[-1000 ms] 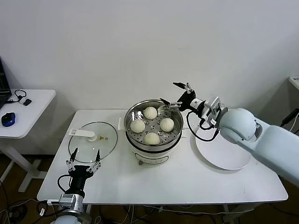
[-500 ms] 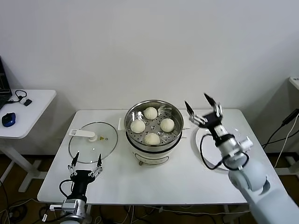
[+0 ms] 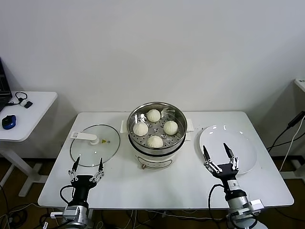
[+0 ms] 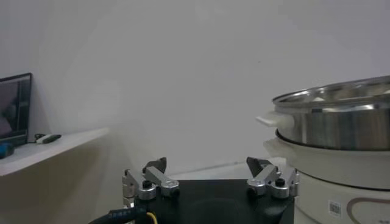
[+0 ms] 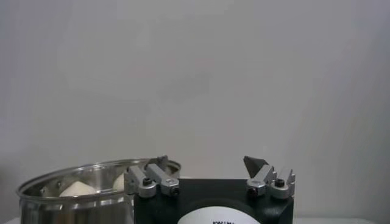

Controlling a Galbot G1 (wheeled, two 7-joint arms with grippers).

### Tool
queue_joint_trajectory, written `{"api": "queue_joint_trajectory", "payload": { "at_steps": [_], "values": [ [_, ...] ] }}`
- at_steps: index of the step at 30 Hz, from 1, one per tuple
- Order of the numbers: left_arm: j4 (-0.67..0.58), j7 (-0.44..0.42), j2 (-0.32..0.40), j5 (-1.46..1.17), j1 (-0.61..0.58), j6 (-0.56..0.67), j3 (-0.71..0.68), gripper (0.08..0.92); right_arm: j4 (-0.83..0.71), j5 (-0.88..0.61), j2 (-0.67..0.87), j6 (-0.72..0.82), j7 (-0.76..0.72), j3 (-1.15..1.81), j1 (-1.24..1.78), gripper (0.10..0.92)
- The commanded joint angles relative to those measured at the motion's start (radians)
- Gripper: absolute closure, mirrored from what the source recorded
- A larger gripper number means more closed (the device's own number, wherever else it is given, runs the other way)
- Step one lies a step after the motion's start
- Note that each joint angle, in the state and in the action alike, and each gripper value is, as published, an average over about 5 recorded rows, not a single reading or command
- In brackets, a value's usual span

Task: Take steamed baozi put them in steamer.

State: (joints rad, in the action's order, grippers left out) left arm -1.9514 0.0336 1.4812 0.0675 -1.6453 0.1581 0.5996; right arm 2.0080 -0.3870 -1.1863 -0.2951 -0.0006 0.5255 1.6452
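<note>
The white bench (image 3: pixel 157 191) carries everything, and at its middle stands the steamer (image 3: pixel 157 153), a shiny steel pot on a white electric base, its perforated tray open to the top so that buns can be dropped in from above. Right of it lies the flat white plate (image 3: pixel 245 160), bare, which suggests it served as the source dish and has nothing left to give. Left of the steamer rests the glass lid (image 3: pixel 88 155) with its white handle, set well aside so the pot mouth stays free. All four steamed baozi (image 3: pixel 155 141) sit inside the steamer on the tray, spaced in a ring and not touching, so the loading looks complete by my reading. The right pincer (image 3: pixel 220 159) stands at the bench's near edge beside the plate, fingers spread wide and holding nothing, pointed level toward the wall in what looks like a parked pose. The left pincer (image 3: pixel 86 165) stands likewise at the near edge just below the lid, fingers apart and empty, idle.
</note>
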Motion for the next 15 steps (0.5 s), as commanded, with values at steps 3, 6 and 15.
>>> {"api": "queue_joint_trajectory", "payload": {
  "at_steps": [3, 6, 15],
  "values": [
    [-0.002, 0.001, 0.001, 0.002, -0.002, 0.003, 0.001, 0.177, 0.012, 0.059, -0.105, -0.055, -0.009, 0.039, 0.104, 0.203],
    [-0.002, 0.001, 0.001, 0.004, -0.003, 0.004, 0.0, 0.177, 0.012, 0.061, -0.107, -0.053, -0.011, 0.036, 0.102, 0.203],
    [-0.002, 0.001, 0.001, 0.007, -0.005, 0.004, 0.001, 0.177, 0.012, 0.06, -0.108, -0.048, -0.015, 0.028, 0.099, 0.203]
  ]
}}
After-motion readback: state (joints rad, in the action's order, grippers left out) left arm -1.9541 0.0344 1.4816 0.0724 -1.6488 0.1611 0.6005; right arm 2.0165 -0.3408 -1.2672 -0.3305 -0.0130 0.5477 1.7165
